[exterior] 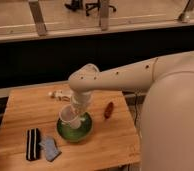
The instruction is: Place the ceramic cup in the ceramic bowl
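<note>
you see a pale off-white cup point(68, 115) at the white gripper point(75, 119) — glossy green bowl point(75, 131) beneath — on a tan wooden table point(25, 110).

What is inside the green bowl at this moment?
The ceramic cup, held by the gripper, sits over the ceramic bowl. The bowl floor beneath it is covered; contact unclear.
</note>
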